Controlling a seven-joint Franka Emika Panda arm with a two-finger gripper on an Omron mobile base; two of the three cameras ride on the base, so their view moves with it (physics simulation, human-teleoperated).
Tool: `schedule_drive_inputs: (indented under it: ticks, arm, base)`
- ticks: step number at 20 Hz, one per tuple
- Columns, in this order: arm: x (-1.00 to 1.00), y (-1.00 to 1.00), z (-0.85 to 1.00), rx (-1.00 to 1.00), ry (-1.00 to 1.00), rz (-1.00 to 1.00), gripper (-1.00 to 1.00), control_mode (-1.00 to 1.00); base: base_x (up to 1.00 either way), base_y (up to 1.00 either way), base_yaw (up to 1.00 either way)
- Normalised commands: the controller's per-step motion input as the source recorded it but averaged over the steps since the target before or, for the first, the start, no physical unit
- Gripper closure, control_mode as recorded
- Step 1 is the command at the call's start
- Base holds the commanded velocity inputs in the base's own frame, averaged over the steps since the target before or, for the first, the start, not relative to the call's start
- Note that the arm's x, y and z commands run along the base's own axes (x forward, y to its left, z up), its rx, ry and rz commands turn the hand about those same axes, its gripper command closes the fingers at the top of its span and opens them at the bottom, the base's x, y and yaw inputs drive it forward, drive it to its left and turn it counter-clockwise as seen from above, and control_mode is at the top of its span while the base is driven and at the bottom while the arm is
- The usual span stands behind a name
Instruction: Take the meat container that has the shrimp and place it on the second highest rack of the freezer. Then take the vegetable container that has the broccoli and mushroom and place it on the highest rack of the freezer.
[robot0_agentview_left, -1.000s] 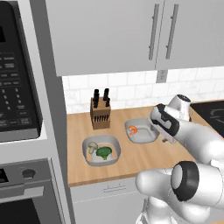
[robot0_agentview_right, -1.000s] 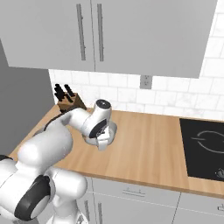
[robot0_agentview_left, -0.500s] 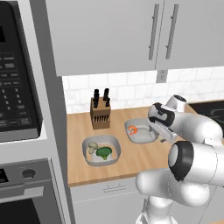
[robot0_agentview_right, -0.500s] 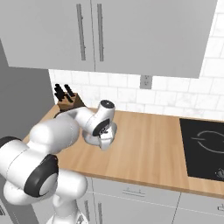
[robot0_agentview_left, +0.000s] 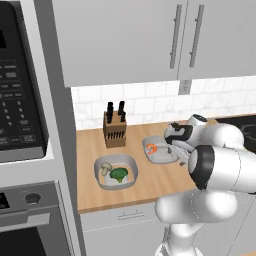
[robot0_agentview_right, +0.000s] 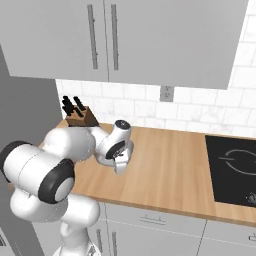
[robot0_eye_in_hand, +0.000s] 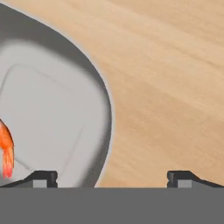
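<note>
The grey meat container (robot0_agentview_left: 160, 154) with the small orange shrimp (robot0_agentview_left: 151, 148) stands on the wooden counter. My gripper (robot0_agentview_left: 173, 149) hangs open right over its right rim. In the hand view that rim (robot0_eye_in_hand: 103, 101) runs between my fingertips (robot0_eye_in_hand: 44, 177): one is over the container's inside near the shrimp (robot0_eye_in_hand: 6, 149), the other over bare counter. The vegetable container (robot0_agentview_left: 116, 183), holding the broccoli (robot0_agentview_left: 119, 174) and the mushroom (robot0_agentview_left: 105, 168), sits nearer the counter's front left. From the right base view my gripper (robot0_agentview_right: 121, 163) points down, the arm hiding the containers. The freezer and its racks are out of view.
A knife block (robot0_agentview_left: 114, 130) stands against the tiled wall behind the containers. A microwave (robot0_agentview_left: 20, 110) and oven (robot0_agentview_left: 30, 220) fill the tall unit on the left. A black cooktop (robot0_agentview_right: 234, 170) lies at the counter's right end. Wall cabinets (robot0_agentview_left: 150, 35) hang overhead.
My hand has sunk a little and drawn left toward the shrimp container's right rim. The jaws have stayed open and the containers have not moved.
</note>
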Motion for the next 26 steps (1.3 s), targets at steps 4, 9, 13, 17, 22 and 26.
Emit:
schedule_drive_inputs:
  ticks: [4,9,13,17,22,26]
  arm:
    - [0.13,0.16,-0.29,-0.03,0.0,-0.08,-1.0,-1.0]
    - [0.03,0.3,-0.33,-0.09,-0.06,-0.11,1.0,-1.0]
    - [-0.23,0.0,-0.32,0.0,-0.07,-0.03,1.0,-1.0]
    - [-0.1,-0.01,-0.26,0.0,-0.01,0.0,1.0,-1.0]
    - [-0.02,-0.09,-0.02,0.01,-0.01,0.0,1.0,-1.0]
    - [-0.33,-0.17,0.51,0.18,-0.07,0.0,1.0,-1.0]
  base:
    - [0.0,0.0,0.0]
    - [0.0,0.0,0.0]
    - [0.0,0.0,0.0]
    - [0.0,0.0,0.0]
    - [0.0,0.0,0.0]
    - [0.0,0.0,0.0]
